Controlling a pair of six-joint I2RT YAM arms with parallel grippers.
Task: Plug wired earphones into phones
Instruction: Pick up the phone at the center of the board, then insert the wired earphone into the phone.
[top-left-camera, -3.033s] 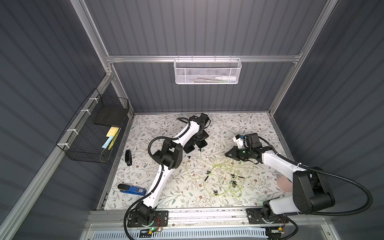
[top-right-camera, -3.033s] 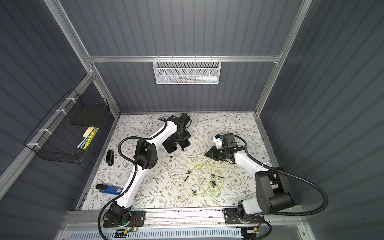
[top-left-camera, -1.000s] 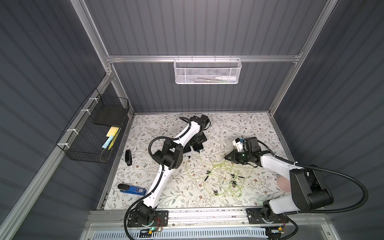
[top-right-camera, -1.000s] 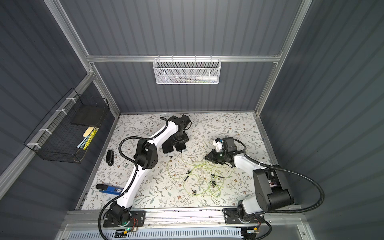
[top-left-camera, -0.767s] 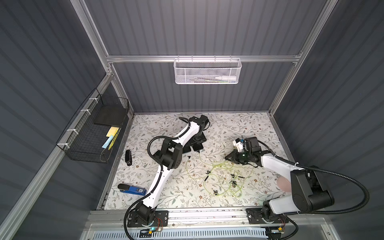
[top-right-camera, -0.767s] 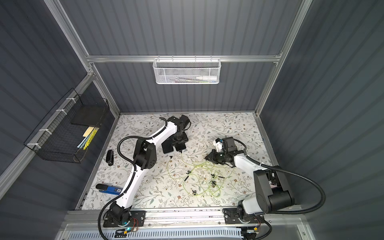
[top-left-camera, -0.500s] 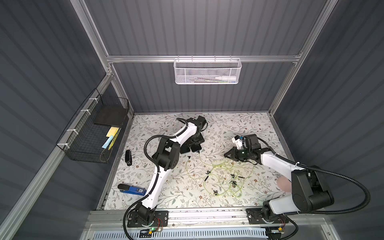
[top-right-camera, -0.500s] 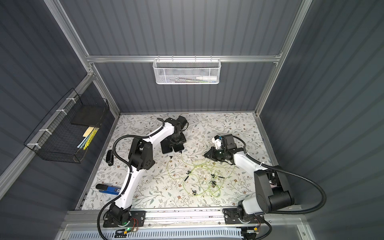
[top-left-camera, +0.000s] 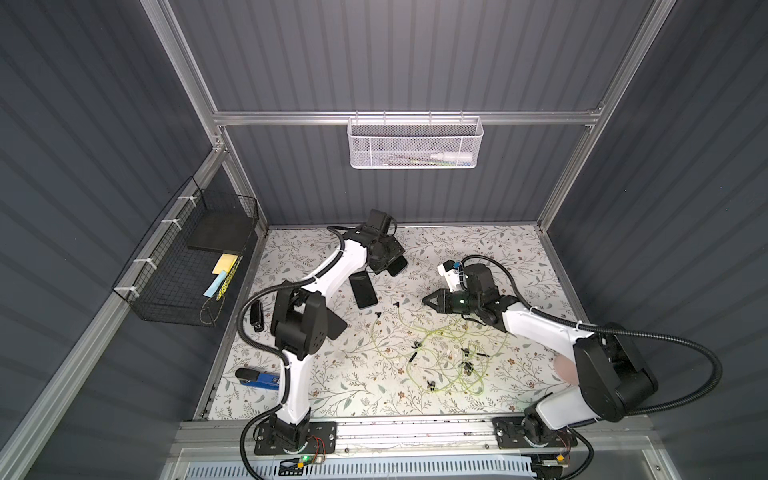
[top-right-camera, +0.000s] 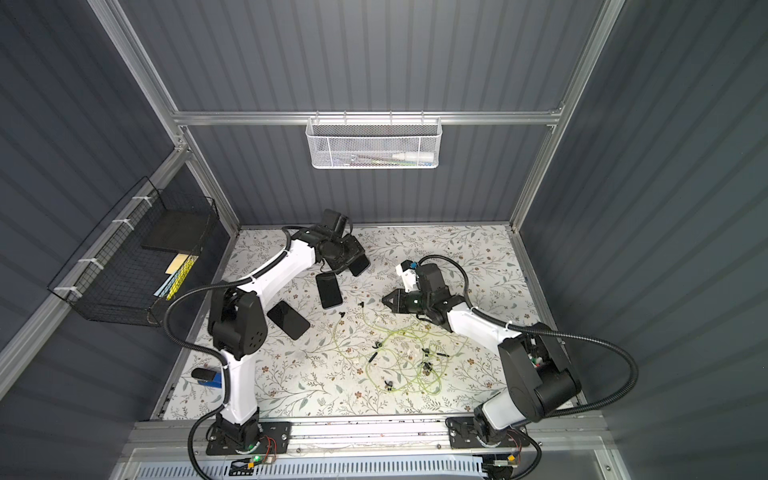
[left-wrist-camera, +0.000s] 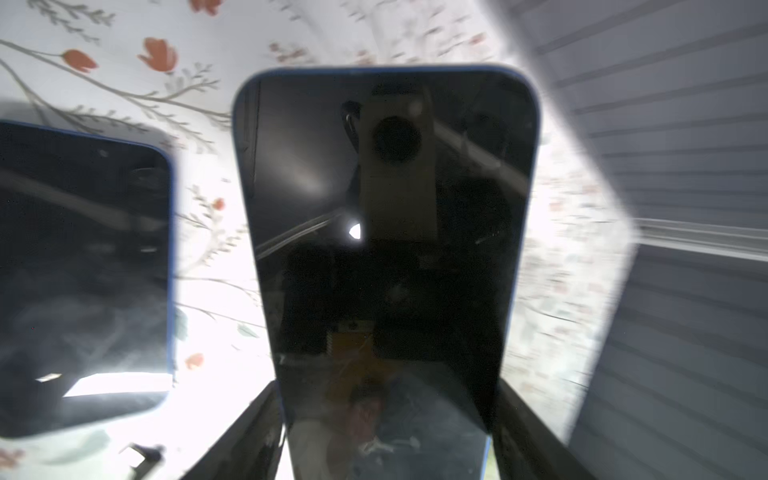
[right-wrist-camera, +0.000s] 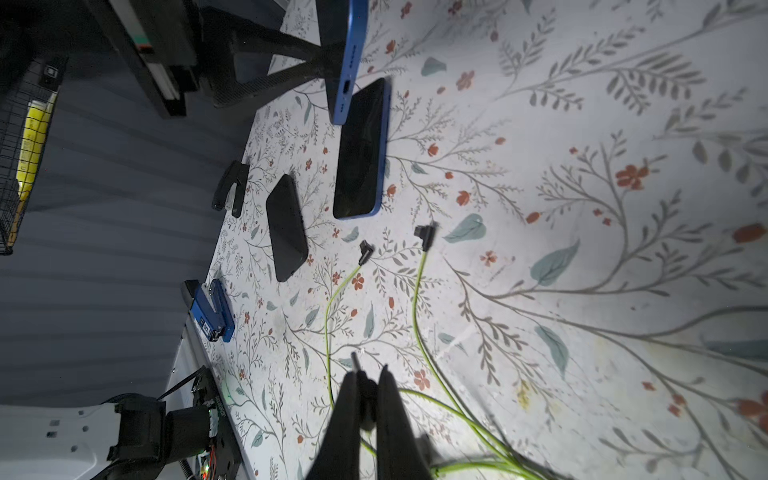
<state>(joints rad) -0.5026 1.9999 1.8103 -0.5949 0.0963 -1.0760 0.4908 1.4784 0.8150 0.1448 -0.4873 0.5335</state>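
Left tool (left-wrist-camera: 388, 388): we see its jaws set wide yet clamped across the long edges of one phone (left-wrist-camera: 386, 232), which is lifted off the worktop (top-left-camera: 498, 249) and turned on edge.
Right tool (right-wrist-camera: 368, 372): the jaws are nearly together and appear to pinch a short black plug (right-wrist-camera: 355, 358). The plug's tip pokes out past the tool's tips, and its cord (right-wrist-camera: 415, 299) trails back under the tool.
Held phone: we judge it stiff, moderately heavy and slippery on the glass, so the edge grip suits it. Its port (right-wrist-camera: 345, 88) is in the short end, which faces the right tool from well ahead of its tips.
Plug handling: it is tiny, light and rigid. We would hold it by the body and leave the tip free, though it may pivot in so narrow a pinch.
Cord handling: it is soft and light and snags easily. The wired earphones (top-left-camera: 440, 353) lie heaped behind the right tool, and their drag could tug the plug askew.
Resting phones: the blue-edged phone (right-wrist-camera: 359, 153) and the black phone (right-wrist-camera: 286, 228) lie flat ahead of the right tool.
Spare plugs: two (right-wrist-camera: 365, 251) (right-wrist-camera: 426, 232) lie between the right tool and those phones.
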